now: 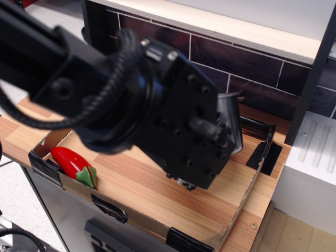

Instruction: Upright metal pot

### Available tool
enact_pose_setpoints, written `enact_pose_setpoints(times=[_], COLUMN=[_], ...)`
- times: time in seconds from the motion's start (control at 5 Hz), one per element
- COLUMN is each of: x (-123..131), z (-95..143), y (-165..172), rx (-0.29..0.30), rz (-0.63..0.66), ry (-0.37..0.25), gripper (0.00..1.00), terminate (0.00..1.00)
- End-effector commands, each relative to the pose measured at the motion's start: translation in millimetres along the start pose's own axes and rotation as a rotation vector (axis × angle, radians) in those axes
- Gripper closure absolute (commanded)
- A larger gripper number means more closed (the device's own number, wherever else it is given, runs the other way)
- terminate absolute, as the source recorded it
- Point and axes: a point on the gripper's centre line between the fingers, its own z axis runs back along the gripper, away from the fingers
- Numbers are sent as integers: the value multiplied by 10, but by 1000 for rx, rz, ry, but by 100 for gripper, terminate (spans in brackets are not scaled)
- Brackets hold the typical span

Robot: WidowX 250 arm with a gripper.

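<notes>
Only a shiny steel sliver of the metal pot (234, 125) shows, at the right edge of my black wrist, lifted off the wooden floor of the cardboard tray (131, 216) and turned on edge. A thin wire handle sticks out at its top. My gripper (223, 130) is at the pot and appears shut on it. The fingers themselves are hidden behind the bulky wrist, which covers the middle of the tray and most of the pot.
A red toy pepper with a green stem (72, 163) lies in the tray's front left corner. A dark tiled wall (252, 60) runs behind. A grey post (314, 71) and a white appliance (310, 168) stand at the right.
</notes>
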Motion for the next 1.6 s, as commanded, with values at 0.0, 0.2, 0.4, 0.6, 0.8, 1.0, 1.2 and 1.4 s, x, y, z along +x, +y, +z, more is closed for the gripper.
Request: enact_pose_setpoints(times=[0.0, 0.2, 0.4, 0.6, 0.8, 1.0, 1.2, 1.4], x=[-72, -85, -94, -105, -133, -174, -170, -75], z=[0, 10, 30, 52, 53, 41, 134, 322], y=[44, 39, 30, 24, 1, -4, 159, 476], rx=[-21, -62, -82, -105, -133, -160, -454, -706], rz=[21, 29, 16, 24, 20, 16, 48, 167], ry=[25, 41, 45, 66, 95, 111, 134, 147], gripper=[0, 0, 0, 0, 0, 0, 0, 0], terminate=[0, 0, 0, 0, 0, 0, 0, 0])
